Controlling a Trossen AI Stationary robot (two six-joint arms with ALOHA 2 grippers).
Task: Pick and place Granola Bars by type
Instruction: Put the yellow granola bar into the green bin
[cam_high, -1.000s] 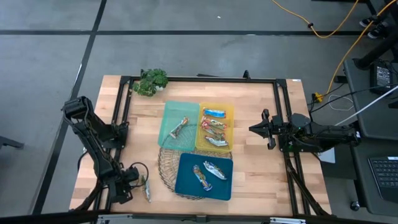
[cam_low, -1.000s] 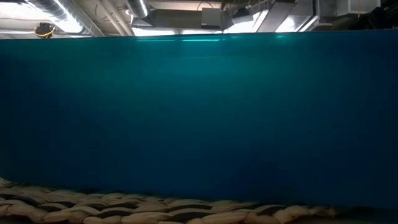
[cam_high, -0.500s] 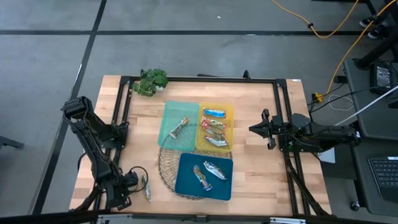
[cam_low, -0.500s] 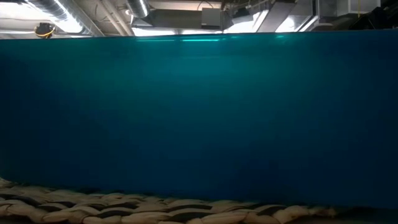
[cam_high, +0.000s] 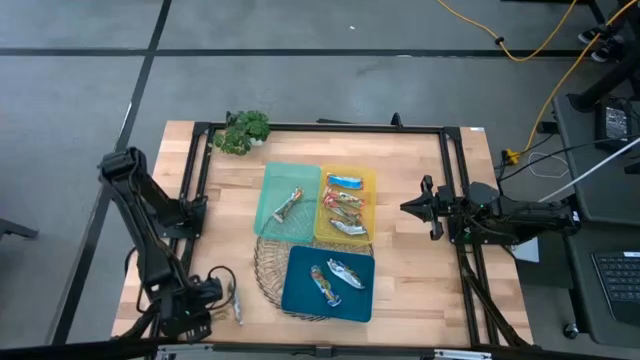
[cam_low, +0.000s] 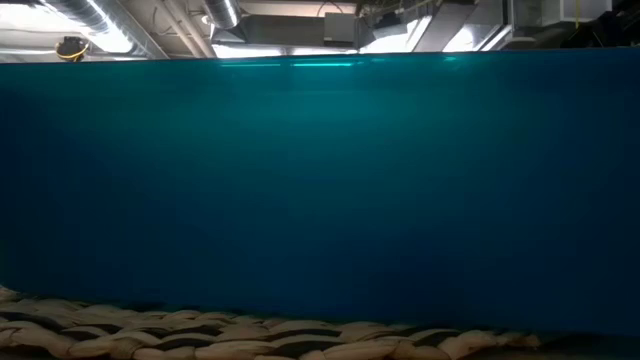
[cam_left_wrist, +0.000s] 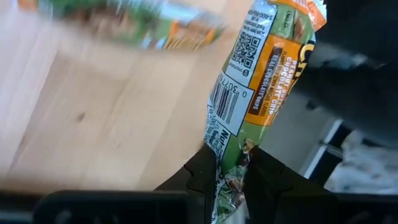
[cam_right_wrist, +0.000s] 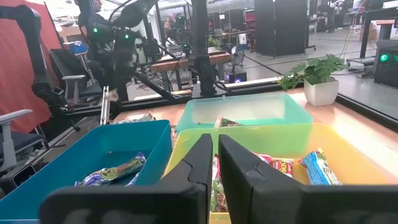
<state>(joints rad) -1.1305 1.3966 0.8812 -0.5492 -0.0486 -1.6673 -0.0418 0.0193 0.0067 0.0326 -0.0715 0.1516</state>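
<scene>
My left gripper (cam_high: 222, 292) is at the table's near left corner, shut on a green-and-orange granola bar (cam_left_wrist: 261, 81). A second green bar (cam_high: 238, 312) lies flat on the wood just beside it. A light green tray (cam_high: 272, 222) holds one bar, a yellow tray (cam_high: 370, 180) holds several, and a blue tray (cam_high: 300, 295) holds two. My right gripper (cam_high: 405, 208) waits shut at the table's right side, level, pointing at the trays. My left gripper pinches the green bar's body between its two fingers (cam_left_wrist: 202, 174). The fingers slant down from the near left and lie in line with the bar. The bar runs on past the fingertips, lifted off the wood.
A round wire basket (cam_high: 266, 268) sits under the blue tray, whose wall (cam_low: 320, 190) fills the low view. A potted plant (cam_high: 243, 130) stands at the far left corner. Bare wood lies left of the trays and between the trays and my right gripper.
My left gripper has risen a little at the near left corner, with the arm's elbow bending upward. The green bar has come up off the wood with it, while the other bar has stayed on the table.
</scene>
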